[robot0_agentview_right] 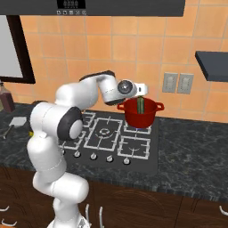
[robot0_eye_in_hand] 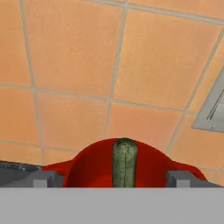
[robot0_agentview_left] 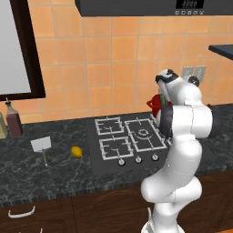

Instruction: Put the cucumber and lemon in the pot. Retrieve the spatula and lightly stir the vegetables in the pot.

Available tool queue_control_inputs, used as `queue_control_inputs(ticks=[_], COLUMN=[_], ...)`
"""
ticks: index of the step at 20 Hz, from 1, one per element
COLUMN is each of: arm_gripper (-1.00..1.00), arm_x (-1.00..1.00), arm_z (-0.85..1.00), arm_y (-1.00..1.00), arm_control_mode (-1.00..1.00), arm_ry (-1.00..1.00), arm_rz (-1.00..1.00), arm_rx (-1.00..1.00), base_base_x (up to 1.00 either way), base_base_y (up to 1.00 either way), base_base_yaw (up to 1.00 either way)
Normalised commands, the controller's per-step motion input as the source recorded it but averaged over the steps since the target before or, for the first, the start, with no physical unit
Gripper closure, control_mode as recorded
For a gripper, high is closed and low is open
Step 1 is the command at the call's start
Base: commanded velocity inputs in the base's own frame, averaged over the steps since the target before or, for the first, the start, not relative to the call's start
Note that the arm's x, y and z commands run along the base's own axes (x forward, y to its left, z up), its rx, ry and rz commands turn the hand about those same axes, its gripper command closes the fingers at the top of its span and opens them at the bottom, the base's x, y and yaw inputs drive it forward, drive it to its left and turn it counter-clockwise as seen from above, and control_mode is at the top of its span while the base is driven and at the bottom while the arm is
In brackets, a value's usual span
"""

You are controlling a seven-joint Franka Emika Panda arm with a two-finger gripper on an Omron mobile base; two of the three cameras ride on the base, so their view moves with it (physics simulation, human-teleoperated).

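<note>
Over the far right burner I have the gripper (robot0_agentview_right: 141, 90) spread wide and gripping nothing, just above the glossy red pot (robot0_agentview_right: 141, 116). The cucumber (robot0_agentview_right: 141, 105), dull green and pebbled, stands on end inside it. The smooth yellow lemon (robot0_agentview_left: 77, 152) lies well left on the speckled counter (robot0_agentview_left: 54, 175), near the spatula (robot0_agentview_left: 41, 144).

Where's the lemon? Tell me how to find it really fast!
Look at the dark stone counter left of the stove. The lemon lies there between the stove's edge and the spatula. It is the only small yellow oval thing on the counter; the spatula beside it is pale and flat.
</note>
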Motion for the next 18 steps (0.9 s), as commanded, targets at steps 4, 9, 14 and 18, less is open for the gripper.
queue_control_inputs(ticks=[4, 9, 14, 18], arm_gripper=[-1.00, -1.00, -1.00, -1.00], arm_x=[-0.71, -0.68, -0.62, -0.56], arm_z=[1.00, 0.93, 0.35, -0.02], arm_y=[0.56, 0.55, 0.58, 0.55], arm_control_mode=[-1.00, -1.00, -1.00, -1.00], arm_ry=[0.28, 0.35, 0.41, 0.41], arm_rz=[-0.05, -0.08, -0.10, -0.06], arm_rx=[0.07, 0.11, 0.12, 0.17], base_base_x=[0.00, 0.00, 0.00, 0.00], base_base_y=[0.00, 0.00, 0.00, 0.00], base_base_yaw=[0.00, 0.00, 0.00, 0.00])
